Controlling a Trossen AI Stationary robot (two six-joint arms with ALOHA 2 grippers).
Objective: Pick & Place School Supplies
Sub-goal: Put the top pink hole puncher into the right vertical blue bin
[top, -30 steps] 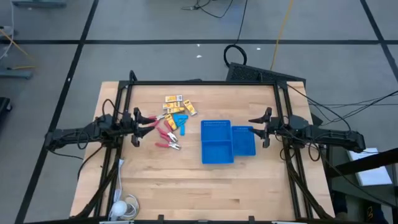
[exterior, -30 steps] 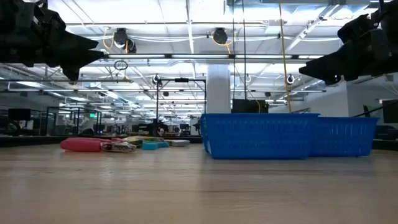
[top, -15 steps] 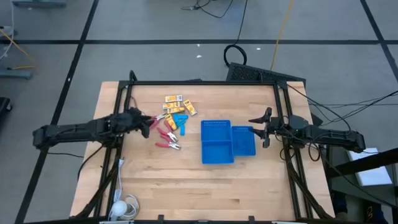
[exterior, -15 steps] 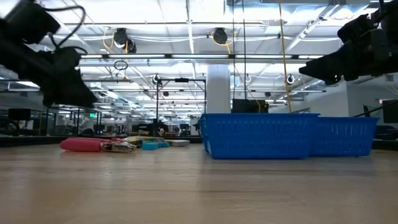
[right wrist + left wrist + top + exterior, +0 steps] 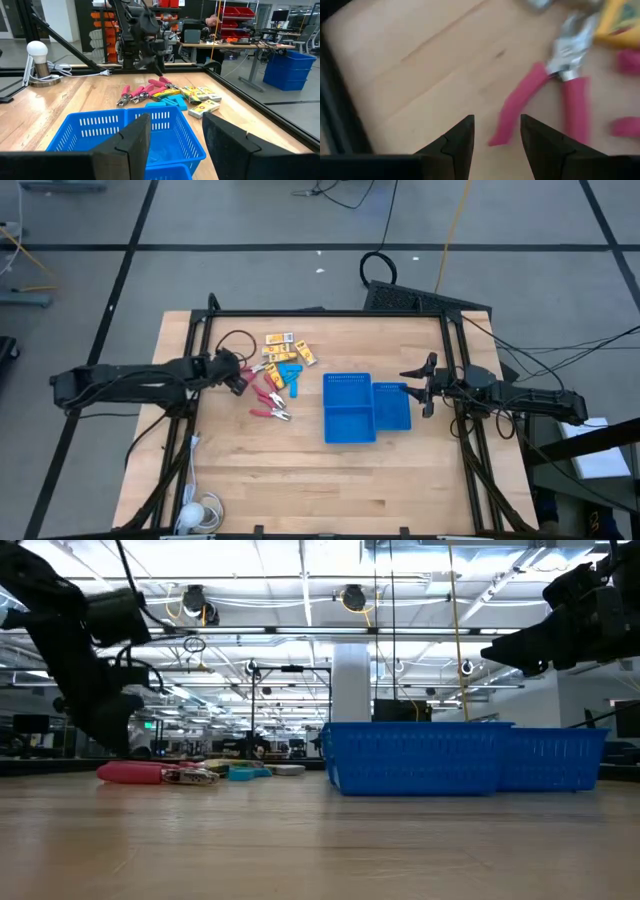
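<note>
Left end effector [image 5: 236, 378] was found open, empty, just at 9 o'clock of red-handled tools [image 5: 268, 395] among supplies on worktop [image 5: 300, 470]. Right end effector [image 5: 424, 384] was held open, empty, by blue tray [image 5: 350, 425].

One camera hangs high above me and looks straight down on my whole light wooden table [image 5: 300, 470]. One sits low at the table top and looks flat across it into the big room. My left wrist camera is very close, looking down past my left gripper [image 5: 496, 142] at the red-handled metal-tipped pliers [image 5: 555, 92]. My right wrist camera looks across the table over the blue plastic basket tray [image 5: 125, 130]. The high, low and right wrist views all share that tray.
</note>
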